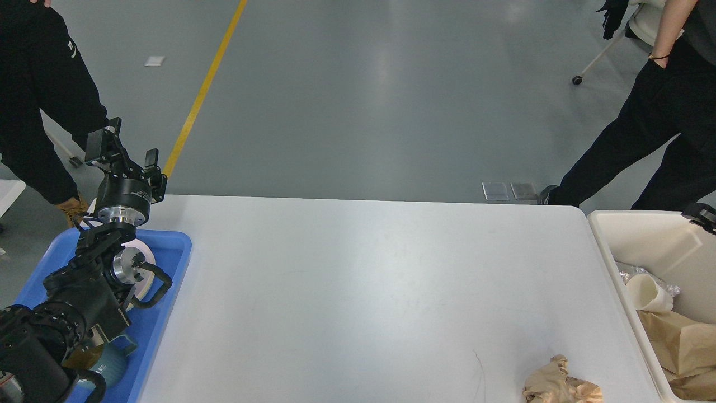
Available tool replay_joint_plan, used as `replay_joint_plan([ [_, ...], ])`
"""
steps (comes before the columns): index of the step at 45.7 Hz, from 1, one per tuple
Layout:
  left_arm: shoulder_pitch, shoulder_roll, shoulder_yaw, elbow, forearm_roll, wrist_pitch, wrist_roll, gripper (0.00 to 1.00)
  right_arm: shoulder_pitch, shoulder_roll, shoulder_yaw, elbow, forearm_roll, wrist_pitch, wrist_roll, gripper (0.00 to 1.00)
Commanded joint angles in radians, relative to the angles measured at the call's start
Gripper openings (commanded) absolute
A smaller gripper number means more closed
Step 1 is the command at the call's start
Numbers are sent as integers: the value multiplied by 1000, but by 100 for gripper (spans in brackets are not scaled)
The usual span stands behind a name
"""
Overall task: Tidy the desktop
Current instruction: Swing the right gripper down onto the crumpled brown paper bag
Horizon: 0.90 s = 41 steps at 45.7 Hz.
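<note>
The white desktop [358,291] spans the view. One piece of crumpled brown paper [562,386] lies on it near the front right corner. My left gripper [126,151] stands open and empty, raised above the far end of the blue tray [151,324]. Only a small black piece of my right gripper [702,215] shows at the right edge, over the cream-white bin [654,240]; its fingers cannot be told apart. A white paper cup [649,294] lies on its side inside the bin.
The tray holds a white plate [148,266] and a teal mug [112,364], partly hidden by my left arm. Brown paper bags [679,341] and clear plastic fill the bin. People stand beyond the table at the far left and far right.
</note>
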Motion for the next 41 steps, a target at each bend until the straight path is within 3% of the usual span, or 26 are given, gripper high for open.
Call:
replay_joint_plan([
  [1,0,0,0,0,0,0,0,96,211,22,-141,209,0,30,1,100],
  [5,0,0,0,0,0,0,0,96,347,44,-181,335,0,93,1,100],
  [14,0,0,0,0,0,0,0,96,603,61,-193,527,2,449,1,100],
  [23,0,0,0,0,0,0,0,96,783,84,-201,740,3,675,1,100],
  [32,0,0,0,0,0,0,0,96,852,98,-202,878,3,715,-3,100],
  [41,0,0,0,0,0,0,0,96,648,113,-187,863,6,681,-2,100],
])
